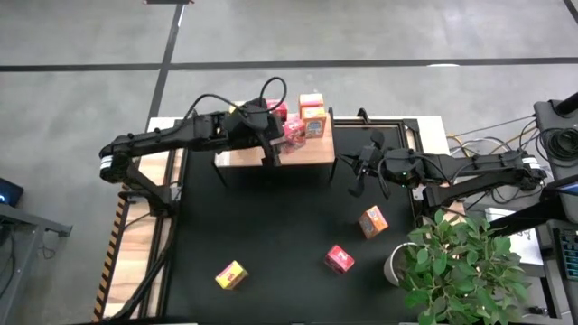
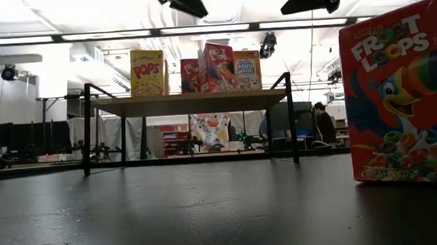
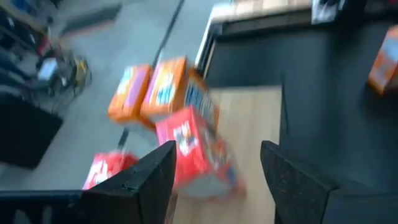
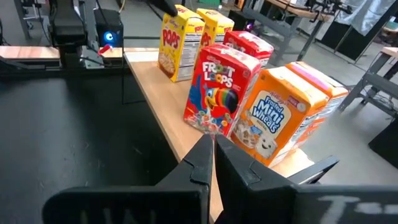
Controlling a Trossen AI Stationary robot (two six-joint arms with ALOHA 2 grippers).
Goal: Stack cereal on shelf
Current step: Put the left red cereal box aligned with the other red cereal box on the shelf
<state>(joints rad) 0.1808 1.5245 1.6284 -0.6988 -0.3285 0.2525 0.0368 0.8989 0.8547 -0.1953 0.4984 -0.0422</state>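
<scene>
Pale wood formed the shelf [image 1: 271, 155], which stood at the far edge of the black mat [image 1: 271, 235]. Six cereal boxes were on its top: two yellow ones [image 4: 177, 43] toward its left end, then a pink-red Froot Loops box [image 4: 219, 87] near the front edge, with orange Mini Wheats boxes [image 4: 277, 118] at its right end. The left gripper [image 1: 271, 149] hovered over the shelf just beside the pink-red box, its fingers [image 3: 149, 177] spread apart and holding nothing. Three more boxes lay loose on the mat: a yellow one [image 1: 231, 274] near the front edge, a pink-red one [image 1: 340, 259] and an orange one [image 1: 373, 221] toward the right edge. The right gripper [image 1: 358, 171] hung beside the shelf's right end, fingers pressed together, empty.
</scene>
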